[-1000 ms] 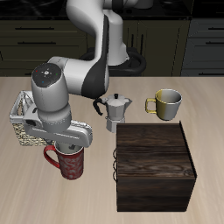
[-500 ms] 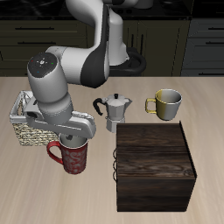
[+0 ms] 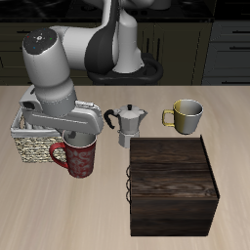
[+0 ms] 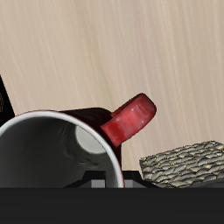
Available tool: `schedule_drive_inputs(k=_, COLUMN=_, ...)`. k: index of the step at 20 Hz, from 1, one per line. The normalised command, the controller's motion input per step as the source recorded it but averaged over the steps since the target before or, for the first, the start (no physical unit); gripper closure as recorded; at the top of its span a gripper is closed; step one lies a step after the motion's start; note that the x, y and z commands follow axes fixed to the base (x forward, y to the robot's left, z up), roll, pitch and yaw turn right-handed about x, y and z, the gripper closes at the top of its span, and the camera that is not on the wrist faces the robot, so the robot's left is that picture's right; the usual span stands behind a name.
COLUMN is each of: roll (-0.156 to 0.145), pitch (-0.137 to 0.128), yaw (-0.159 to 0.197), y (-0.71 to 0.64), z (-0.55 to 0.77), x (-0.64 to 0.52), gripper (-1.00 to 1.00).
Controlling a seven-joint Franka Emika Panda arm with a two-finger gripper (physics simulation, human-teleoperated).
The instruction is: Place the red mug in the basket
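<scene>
The red mug (image 3: 82,160) is dark red and mottled, with a pale grey inside and a loop handle (image 3: 59,154). It hangs lifted above the table, beside the basket. My gripper (image 3: 82,139) is shut on the mug's rim from above. The wicker basket (image 3: 29,145) with white lining stands at the table's side, partly hidden behind my arm. In the wrist view the mug's rim and inside (image 4: 52,149) fill the lower left of the frame, its red handle (image 4: 129,118) sticks out, and a corner of the basket (image 4: 184,162) shows below.
A large dark wooden box (image 3: 173,186) stands near the table's front edge. A metal moka pot (image 3: 128,124) and a yellowish-olive mug (image 3: 186,115) stand farther back.
My gripper has risen with the red mug in it and moved it off the table, toward the basket.
</scene>
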Motion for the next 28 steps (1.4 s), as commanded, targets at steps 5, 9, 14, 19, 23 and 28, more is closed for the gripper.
schedule_drive_inputs(k=5, roll=-0.028, pitch=-0.121, yaw=0.047, y=-0.18, z=0.66, x=-0.38, gripper=1.0)
schedule_drive_inputs(k=9, roll=0.006, pitch=-0.087, yaw=0.053, y=-0.03, z=0.45, x=-0.41, gripper=1.0)
schedule_drive_inputs(k=14, roll=0.008, pitch=-0.065, yaw=0.038, y=0.05, z=0.36, x=-0.39, gripper=1.0)
schedule_drive_inputs(k=19, roll=0.031, pitch=-0.058, yaw=0.029, y=0.06, z=0.38, x=-0.54, gripper=1.0)
schedule_drive_inputs(k=23, roll=-0.021, pitch=-0.049, yaw=0.018, y=-0.05, z=0.23, x=-0.57, gripper=1.0)
schedule_drive_inputs(k=28, roll=-0.04, pitch=-0.014, yaw=0.076, y=0.05, z=0.15, x=-0.54, gripper=1.0)
